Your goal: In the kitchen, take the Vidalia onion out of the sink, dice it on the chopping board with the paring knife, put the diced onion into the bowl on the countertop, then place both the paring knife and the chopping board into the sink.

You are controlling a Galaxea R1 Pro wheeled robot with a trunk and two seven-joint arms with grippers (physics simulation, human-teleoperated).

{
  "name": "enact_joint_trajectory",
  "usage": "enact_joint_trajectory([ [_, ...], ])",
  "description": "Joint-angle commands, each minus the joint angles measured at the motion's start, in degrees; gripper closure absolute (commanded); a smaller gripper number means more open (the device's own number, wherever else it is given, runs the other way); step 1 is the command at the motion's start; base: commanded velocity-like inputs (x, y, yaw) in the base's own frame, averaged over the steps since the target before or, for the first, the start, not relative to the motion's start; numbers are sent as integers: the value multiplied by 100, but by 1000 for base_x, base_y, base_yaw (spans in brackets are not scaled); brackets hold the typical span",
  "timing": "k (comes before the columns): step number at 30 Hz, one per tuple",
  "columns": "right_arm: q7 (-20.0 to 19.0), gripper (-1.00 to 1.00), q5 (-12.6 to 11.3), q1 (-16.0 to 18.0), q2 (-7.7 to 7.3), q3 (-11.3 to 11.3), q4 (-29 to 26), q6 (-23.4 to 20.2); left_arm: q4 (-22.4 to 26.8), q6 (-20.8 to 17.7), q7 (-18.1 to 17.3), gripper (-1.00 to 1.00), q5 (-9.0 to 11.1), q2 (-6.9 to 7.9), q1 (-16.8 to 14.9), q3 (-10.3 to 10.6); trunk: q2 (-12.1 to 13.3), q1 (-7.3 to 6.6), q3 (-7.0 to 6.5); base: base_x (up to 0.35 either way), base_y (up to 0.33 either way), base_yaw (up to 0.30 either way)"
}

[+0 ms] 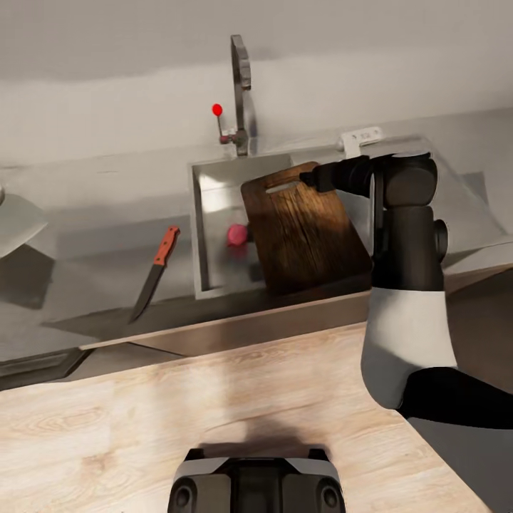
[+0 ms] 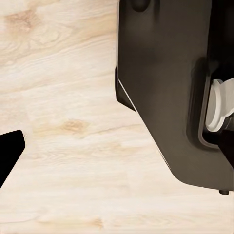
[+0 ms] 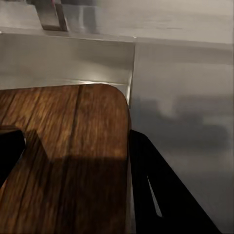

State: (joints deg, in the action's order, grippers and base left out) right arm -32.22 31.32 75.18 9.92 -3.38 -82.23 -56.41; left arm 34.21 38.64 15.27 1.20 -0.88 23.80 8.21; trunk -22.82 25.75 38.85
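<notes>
The right gripper (image 3: 73,161) is clamping the chopping board (image 1: 303,228), one finger (image 3: 9,146) lying on its face and the other along its edge in the right wrist view. The head view is showing what that one misses: the board held over the sink (image 1: 214,178), the onion (image 1: 237,234) in it, the knife (image 1: 154,273) lying on the countertop (image 1: 92,242). Whether the left gripper's (image 2: 7,156) jaws are spread, I cannot tell.

Board (image 1: 303,231) held over sink (image 1: 214,214) w/ onion (image 1: 237,234); knife (image 1: 155,272) on countertop (image 1: 85,249).
</notes>
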Motion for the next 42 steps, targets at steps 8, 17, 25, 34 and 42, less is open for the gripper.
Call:
enact_joint_trajectory([
  [8, -57, 100, 15, 5, 8, -113, -4, -25, -1, 6, 43, -100, 12, 2, 1, 32, -10, 3, 9, -1, 298, 9],
  [17, -57, 100, 15, 6, 8, -119, -4, -22, -2, 7, 40, -100, 12, 1, 1, 32, -10, 3, 9, 0, 298, 0],
  [25, -57, 100, 15, 6, 8, -117, -4, -27, -1, 4, 43, -100, 12, 1, 1, 32, -10, 3, 9, 0, 298, 0],
  [34, -47, 100, 23, 6, 8, -111, -4, -28, -2, 3, 46, -100, 12, 0, 1, 32, -10, 3, 9, 0, 301, 0],
  [42, 490, 100, 6, 6, 8, -110, 5, -22, -23, -1, 41, -100, 12, 0, 1, 32, -10, 3, 9, 0, 302, 0],
])
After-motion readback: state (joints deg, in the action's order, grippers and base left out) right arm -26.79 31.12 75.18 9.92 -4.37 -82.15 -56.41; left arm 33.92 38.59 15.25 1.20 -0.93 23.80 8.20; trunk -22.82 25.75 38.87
